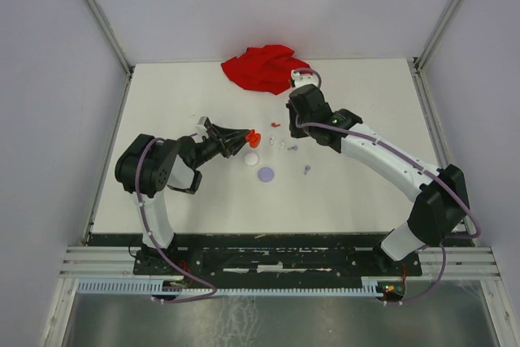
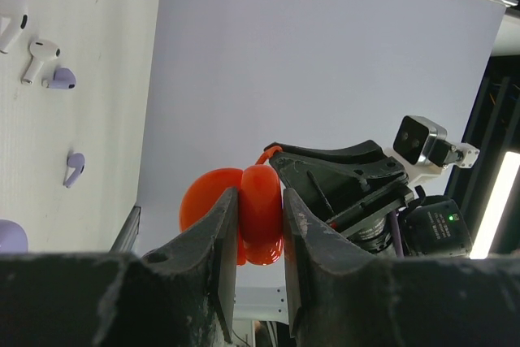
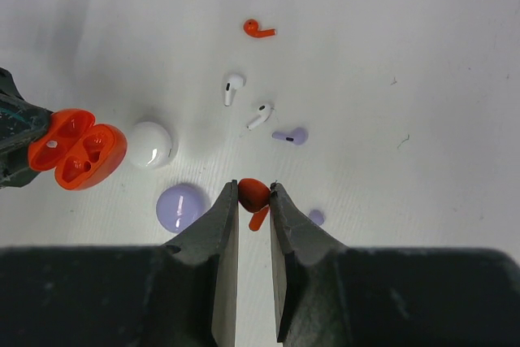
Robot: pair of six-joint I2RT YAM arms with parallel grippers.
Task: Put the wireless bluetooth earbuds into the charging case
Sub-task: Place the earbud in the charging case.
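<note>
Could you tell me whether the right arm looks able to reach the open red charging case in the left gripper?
Probably yes: the open red plastic charging case, clamped in the left gripper, shows its hollows toward the right gripper, which holds a small red stemmed earbud, and nothing lies between them.

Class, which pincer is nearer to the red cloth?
Right. The right pincer, gripping a red earbud, is by the near edge of the red cloth; the left pincer, holding the open red case, is farther toward the near-left.
</note>
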